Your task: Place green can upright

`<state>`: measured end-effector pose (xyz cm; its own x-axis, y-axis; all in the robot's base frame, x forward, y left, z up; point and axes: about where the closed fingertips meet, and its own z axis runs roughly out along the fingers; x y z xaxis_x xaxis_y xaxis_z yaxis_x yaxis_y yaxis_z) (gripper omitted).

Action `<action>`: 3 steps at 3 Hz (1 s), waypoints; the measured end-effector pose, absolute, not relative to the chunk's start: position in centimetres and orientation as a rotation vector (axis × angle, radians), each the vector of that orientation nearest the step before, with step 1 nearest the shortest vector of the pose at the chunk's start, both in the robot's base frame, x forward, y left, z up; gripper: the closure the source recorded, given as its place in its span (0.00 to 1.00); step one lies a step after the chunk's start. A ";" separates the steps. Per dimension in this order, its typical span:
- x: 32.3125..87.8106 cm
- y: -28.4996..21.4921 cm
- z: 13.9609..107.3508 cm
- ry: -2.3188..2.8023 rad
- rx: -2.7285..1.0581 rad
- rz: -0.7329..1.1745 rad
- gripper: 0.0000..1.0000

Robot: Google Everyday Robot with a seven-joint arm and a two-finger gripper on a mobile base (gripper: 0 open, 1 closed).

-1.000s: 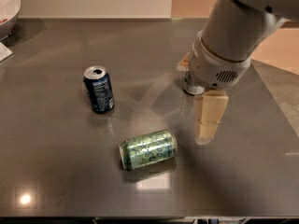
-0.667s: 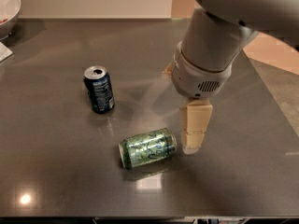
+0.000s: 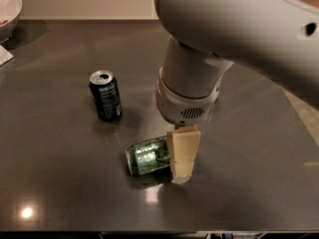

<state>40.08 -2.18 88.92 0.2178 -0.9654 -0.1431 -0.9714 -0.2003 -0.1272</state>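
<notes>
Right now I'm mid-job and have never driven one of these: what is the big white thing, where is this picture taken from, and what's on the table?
The big white shape is the robot's single arm. The cream piece at its lower end is the gripper, its two-finger hand. There is only one view, looking down at the table past the arm; where the camera is mounted is not known. The gripper is down at the right end of the green can, which lies on its side, so it is not yet upright. Whether the gripper has hold of it cannot be seen. A dark blue can stands upright further back and to the left, apart from the green one. A bowl sits at the far left corner, cut off by the picture's edge.
</notes>
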 end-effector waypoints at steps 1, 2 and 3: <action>39.2 -1.1 87.6 1.884 -2.302 0.049 0.00; 38.4 0.0 86.7 1.890 -2.313 0.050 0.00; 38.0 0.9 85.7 1.890 -2.341 0.047 0.00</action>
<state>37.97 0.91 85.67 0.2139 -0.9709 -0.1075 -0.9751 -0.2056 -0.0834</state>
